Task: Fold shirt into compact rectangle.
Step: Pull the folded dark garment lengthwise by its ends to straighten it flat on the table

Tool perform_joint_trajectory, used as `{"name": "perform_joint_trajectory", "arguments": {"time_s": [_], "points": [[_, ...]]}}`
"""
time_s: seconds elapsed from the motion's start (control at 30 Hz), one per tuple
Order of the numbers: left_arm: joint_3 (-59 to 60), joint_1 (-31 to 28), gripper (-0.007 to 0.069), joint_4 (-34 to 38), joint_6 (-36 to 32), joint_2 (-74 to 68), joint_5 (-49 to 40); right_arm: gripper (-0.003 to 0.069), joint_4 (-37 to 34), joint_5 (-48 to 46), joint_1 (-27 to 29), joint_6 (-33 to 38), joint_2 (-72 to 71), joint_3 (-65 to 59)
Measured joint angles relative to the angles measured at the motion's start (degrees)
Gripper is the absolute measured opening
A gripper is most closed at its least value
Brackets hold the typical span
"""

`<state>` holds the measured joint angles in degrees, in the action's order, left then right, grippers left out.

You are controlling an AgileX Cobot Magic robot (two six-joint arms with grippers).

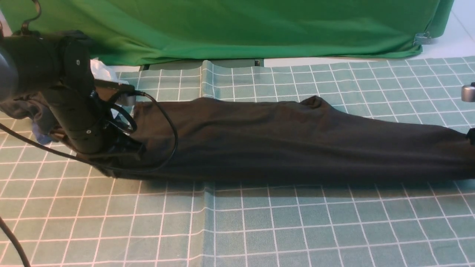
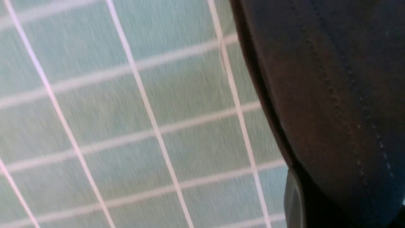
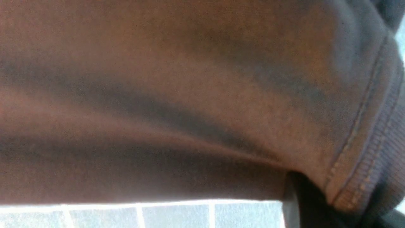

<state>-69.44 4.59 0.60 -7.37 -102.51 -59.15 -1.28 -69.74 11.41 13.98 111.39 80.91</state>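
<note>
Across the checked cloth [image 1: 259, 230], short of the green backdrop [image 1: 237, 29], the shirt [image 1: 297, 144] stretches as a long narrow band, the left gripper [image 1: 126, 150] and right gripper [image 3: 338, 218] each clamped on one end, so lengthwise folding looks done and the crosswise folds remain.

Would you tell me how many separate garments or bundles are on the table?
3. The black shirt stretches across the middle; a white garment sits behind the left arm; a dark grey and blue bundle lies at the far left, partly hidden by that arm. More may be hidden.
</note>
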Motion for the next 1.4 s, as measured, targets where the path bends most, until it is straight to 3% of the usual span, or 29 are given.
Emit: {"name": "perform_joint_trajectory", "arguments": {"time_s": [0.23,0.37,0.47,0.5,0.57,0.6,0.67,0.7,0.8,0.9,1.03,1.2,1.27,1.4], "points": [[0.9,0.0,0.0015,1.3,1.6,0.0,-5.2,0.0099,0.6,-0.3,0.0,-1.3,-0.5,-0.8],[1.0,0.0,0.0036,2.0,2.9,0.0,-6.1,0.0279,2.0,-0.3,0.0,-2.2,-0.5,-0.9],[1.0,0.0,0.0147,1.7,4.3,0.0,-7.0,0.0466,2.6,-0.3,0.0,-4.4,-0.6,-0.9],[1.0,0.0,0.0147,1.6,4.3,0.0,-7.1,0.0483,2.6,-0.3,0.0,-4.7,-0.7,-0.9],[1.0,0.0,0.0253,-0.1,5.8,0.0,-8.5,0.0539,2.6,-0.2,0.0,-5.4,-1.7,-0.9],[0.6,0.0,0.0319,-2.1,6.8,0.0,-9.4,0.0555,2.6,-0.2,0.0,-5.9,-2.9,-0.8],[0.1,0.0,0.0365,-3.8,7.4,0.0,-10.0,0.0562,2.6,-0.1,0.0,-6.0,-3.9,-0.8],[-2.0,0.0,0.0446,-6.4,10.0,0.0,-10.4,0.0568,2.4,0.0,-0.4,-5.5,-5.9,-0.1],[-5.8,0.0,0.0517,-7.4,12.2,0.0,-10.6,0.057,1.3,0.4,-1.2,-4.0,-7.4,1.8],[-10.2,0.0,0.0533,-5.2,12.2,0.0,-10.5,0.057,-1.6,1.9,-2.3,-1.2,-7.2,4.2],[-12.7,0.1,0.0471,0.5,9.1,0.0,-10.3,0.057,-5.1,4.3,-3.3,1.8,-5.4,7.3],[-10.9,2.8,0.0146,6.0,7.0,-0.1,-7.6,0.057,-6.0,3.5,-3.4,4.2,1.7,10.5],[-9.6,4.0,0.0061,6.7,6.9,-0.8,-5.8,0.057,-6.3,3.2,-3.4,5.2,4.0,10.5],[-8.3,5.5,0.0009,7.1,6.9,-3.5,-4.0,0.0569,-6.6,3.1,-3.4,6.1,7.4,10.6]]}}
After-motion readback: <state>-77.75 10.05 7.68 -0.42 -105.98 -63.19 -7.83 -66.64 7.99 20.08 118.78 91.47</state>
